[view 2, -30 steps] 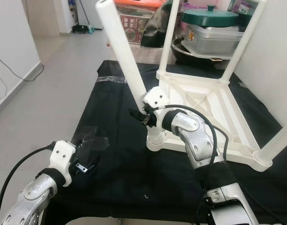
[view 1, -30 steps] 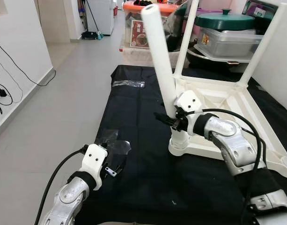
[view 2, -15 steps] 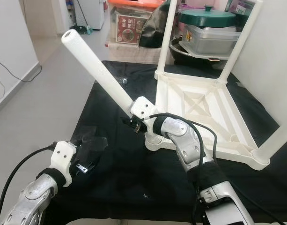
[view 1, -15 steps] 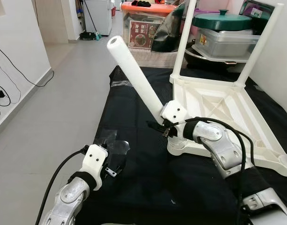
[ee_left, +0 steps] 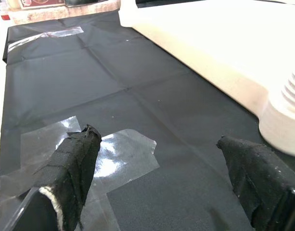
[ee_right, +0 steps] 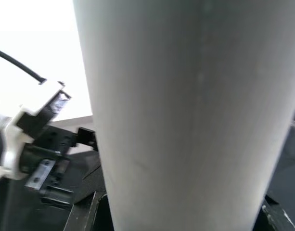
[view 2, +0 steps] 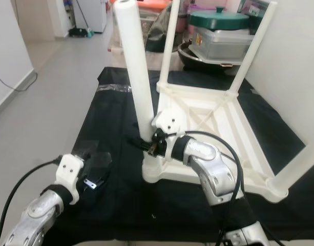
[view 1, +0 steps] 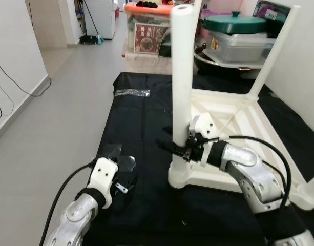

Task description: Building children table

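Note:
An upturned white children's table (view 1: 247, 114) lies on a black cloth (view 1: 141, 128). My right gripper (view 1: 178, 150) is shut on a loose white table leg (view 1: 181, 77) low down. The leg stands upright over the table's near-left corner socket (view 1: 180, 177); in the right wrist view the leg (ee_right: 185, 115) is very close. Two fitted legs (view 2: 254, 48) rise at the far side, and another (view 2: 300, 166) at the near right. My left gripper (ee_left: 161, 187) is open, low over the cloth by a patch of clear tape (ee_left: 123, 154), holding nothing.
Storage boxes and a green-lidded pot (view 1: 233, 23) are stacked behind the cloth. A white wall (view 1: 300, 72) is close on the right. Grey floor (view 1: 59, 113) runs along the left. A strip of tape (view 1: 133, 93) lies at the cloth's far left.
The leg in my right gripper swung from leaning left to upright over the corner socket. The camera shifted a little; my left arm stayed where it was.

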### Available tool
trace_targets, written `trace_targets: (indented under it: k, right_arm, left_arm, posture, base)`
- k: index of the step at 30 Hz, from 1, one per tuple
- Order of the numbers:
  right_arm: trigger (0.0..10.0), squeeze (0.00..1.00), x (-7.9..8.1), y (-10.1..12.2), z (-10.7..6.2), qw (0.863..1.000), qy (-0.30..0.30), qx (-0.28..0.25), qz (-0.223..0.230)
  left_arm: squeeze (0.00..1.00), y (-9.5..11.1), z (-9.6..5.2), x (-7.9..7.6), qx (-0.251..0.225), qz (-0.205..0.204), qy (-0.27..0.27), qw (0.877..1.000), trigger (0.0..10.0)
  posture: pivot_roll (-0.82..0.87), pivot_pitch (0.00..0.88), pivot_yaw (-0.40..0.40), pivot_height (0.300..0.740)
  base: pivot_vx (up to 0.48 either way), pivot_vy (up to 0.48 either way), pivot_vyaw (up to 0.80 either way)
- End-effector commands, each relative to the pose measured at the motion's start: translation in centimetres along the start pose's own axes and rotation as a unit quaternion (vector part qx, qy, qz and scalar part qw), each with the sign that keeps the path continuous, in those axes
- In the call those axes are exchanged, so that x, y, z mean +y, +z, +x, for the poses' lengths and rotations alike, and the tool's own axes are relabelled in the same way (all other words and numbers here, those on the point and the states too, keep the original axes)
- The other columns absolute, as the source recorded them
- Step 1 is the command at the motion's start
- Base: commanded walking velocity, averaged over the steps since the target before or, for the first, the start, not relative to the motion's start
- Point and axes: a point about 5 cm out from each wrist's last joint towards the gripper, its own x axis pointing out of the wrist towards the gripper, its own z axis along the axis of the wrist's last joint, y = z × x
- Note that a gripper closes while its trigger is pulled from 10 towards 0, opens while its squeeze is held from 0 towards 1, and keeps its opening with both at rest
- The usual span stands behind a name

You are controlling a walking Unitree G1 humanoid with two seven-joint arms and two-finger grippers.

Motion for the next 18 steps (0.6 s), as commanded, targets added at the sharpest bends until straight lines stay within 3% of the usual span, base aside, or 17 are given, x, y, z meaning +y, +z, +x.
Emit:
trace_targets:
  k: [1,5,8,12,15,18]
  right_arm:
    - [0.0,0.00,1.4,-2.6,0.5,0.998,0.034,0.036,0.051]
    - [0.0,0.00,1.3,-3.0,0.4,0.998,0.027,0.044,0.045]
    - [0.0,0.00,1.3,-3.7,0.1,0.996,0.034,0.086,0.001]
    - [0.0,0.00,1.2,-3.9,0.0,0.993,0.048,0.107,-0.021]
    - [0.0,0.00,1.1,-3.7,0.1,0.992,0.055,0.112,-0.020]
    - [0.0,0.00,0.8,-3.1,0.4,0.988,0.094,0.121,0.008]
  left_arm:
    - [0.00,-0.2,0.1,0.0,0.005,-0.005,-0.002,1.000,10.0]
    - [0.00,-0.2,0.2,0.1,0.005,-0.003,-0.001,1.000,10.0]
    - [0.00,-0.3,0.3,0.0,0.006,-0.002,0.000,1.000,10.0]
    - [0.00,-0.4,0.3,-0.1,0.007,-0.002,0.000,1.000,10.0]
    - [0.00,-0.4,0.4,-0.1,0.007,-0.003,0.000,1.000,10.0]
    - [0.00,-0.4,0.5,-0.3,0.006,-0.009,0.003,1.000,10.0]
  posture:
    - [0.02,0.000,-0.071,0.740]
    - [0.02,0.000,-0.071,0.740]
    - [0.02,0.000,-0.073,0.740]
    - [0.02,0.000,-0.076,0.740]
    - [0.02,0.000,-0.083,0.740]
    - [0.02,0.000,-0.099,0.740]
  base:
    - [0.000,0.000,0.00]
    - [0.000,0.000,0.00]
    - [0.000,0.000,0.00]
    - [0.000,0.000,0.00]
    - [0.000,0.000,0.00]
    - [0.000,0.000,0.00]
